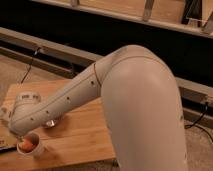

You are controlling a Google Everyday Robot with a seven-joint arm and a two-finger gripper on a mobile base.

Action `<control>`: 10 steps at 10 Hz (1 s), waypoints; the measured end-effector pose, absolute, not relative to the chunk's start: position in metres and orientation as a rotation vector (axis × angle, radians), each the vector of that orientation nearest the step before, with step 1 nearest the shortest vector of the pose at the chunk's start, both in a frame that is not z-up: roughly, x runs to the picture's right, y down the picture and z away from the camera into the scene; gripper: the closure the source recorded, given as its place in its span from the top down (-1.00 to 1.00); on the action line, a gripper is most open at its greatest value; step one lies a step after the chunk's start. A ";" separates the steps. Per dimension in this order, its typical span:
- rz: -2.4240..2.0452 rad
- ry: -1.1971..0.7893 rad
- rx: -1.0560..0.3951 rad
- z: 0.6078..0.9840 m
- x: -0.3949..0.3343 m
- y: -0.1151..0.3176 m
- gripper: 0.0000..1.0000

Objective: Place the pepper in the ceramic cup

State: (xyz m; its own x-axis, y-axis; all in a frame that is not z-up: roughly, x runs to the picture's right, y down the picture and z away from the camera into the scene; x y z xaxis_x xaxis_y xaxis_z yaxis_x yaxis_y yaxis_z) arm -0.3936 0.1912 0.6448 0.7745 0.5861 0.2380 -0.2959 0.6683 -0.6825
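Far left, front edge of the wooden table (80,135): ceramic cup (33,148) sits near the corner, upright, off-white. Orange shows inside it, which reads as the pepper (26,145), at least its upper part within the rim. Can't tell if it's resting on the bottom.

Directly over the cup: gripper (19,134), at the end of the wrist housing (24,111). The housing blocks the view of the claw itself, so whether it has hold of the pepper or has let go, cannot tell.

Just right of the wrist, behind the forearm: a small pale object on the table, mostly hidden, can't identify it.

Moving right: forearm (70,97) runs up diagonally to the elbow (135,95), which fills the centre-right of the view and hides most of the table's right side. Behind, a dark rail and a cable at far right; not relevant.

Step, my read: placement phase, at or right around release. Pepper is in or at the mouth of the cup, not lying on the table.

Next move calls for: a straight vertical lift clear of the rim. Cup is light and close to the table edge, so any sideways drag on exit could tip it or push it off. Pepper is roughly as long as the cup is wide, so it may lean on the rim.
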 end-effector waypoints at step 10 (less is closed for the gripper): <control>1.032 -0.125 -0.573 0.685 -0.359 0.106 0.60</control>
